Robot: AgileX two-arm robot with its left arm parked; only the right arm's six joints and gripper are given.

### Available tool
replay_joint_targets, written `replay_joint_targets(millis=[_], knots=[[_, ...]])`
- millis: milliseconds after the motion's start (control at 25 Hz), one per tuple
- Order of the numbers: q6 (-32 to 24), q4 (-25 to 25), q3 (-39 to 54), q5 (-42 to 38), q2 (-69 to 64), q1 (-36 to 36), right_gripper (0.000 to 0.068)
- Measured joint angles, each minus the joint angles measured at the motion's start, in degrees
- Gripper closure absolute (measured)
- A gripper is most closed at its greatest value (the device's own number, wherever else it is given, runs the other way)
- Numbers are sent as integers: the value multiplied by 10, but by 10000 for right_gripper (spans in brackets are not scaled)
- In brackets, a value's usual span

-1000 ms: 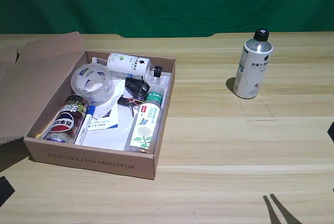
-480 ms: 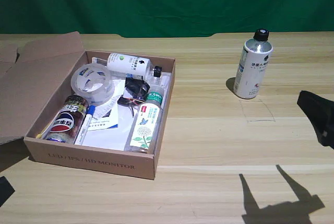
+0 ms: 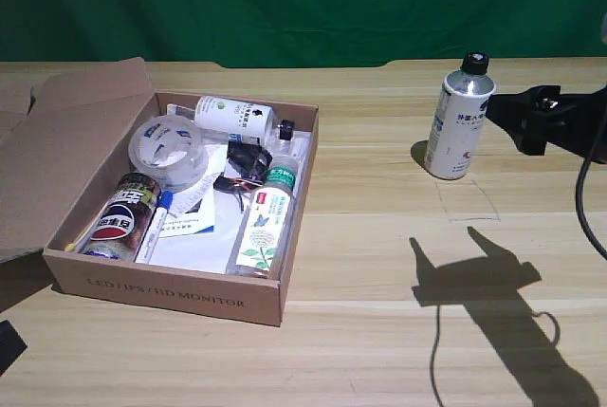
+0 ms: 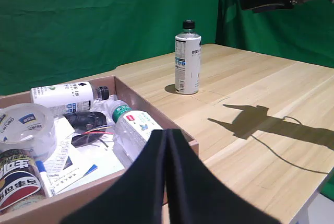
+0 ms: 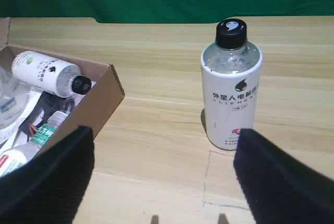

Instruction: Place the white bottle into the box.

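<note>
The white bottle (image 3: 459, 127) with a black cap stands upright on the wooden table, far to the exterior view's right of the box (image 3: 161, 288). It also shows in the left wrist view (image 4: 188, 65) and the right wrist view (image 5: 231, 98). My right gripper (image 3: 503, 118) hangs above the table just to the exterior view's right of the bottle, near its shoulder height, not touching it. In the right wrist view the gripper (image 5: 166, 140) is open, its black fingers (image 5: 52, 177) spread wide with the bottle ahead of them. The brown cardboard box (image 5: 99, 101) lies open, flap folded out.
Inside the box lie a similar white bottle with a green logo (image 3: 232, 116), a clear green-banded bottle (image 3: 266, 222), a tape roll (image 3: 169, 149), a cola can (image 3: 121, 217) and papers. The parked left gripper (image 4: 167, 182) fills the left wrist view's foreground. A green backdrop stands behind the table.
The right arm has come in from the exterior view's lower right edge and risen to beside the bottle. Its shadow has slid left across the table. The bottle and box have not moved.
</note>
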Motion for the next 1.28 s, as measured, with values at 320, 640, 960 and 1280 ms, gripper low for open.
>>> replay_joint_targets(millis=[320, 640, 960, 1280], knots=[[-47, 8, -102, -53, 130, 32, 84], [-44, 13, -216, -146, 241, 97, 84], [5, 18, -270, -190, 312, 97, 84], [15, 20, -319, -210, 365, 97, 84]])
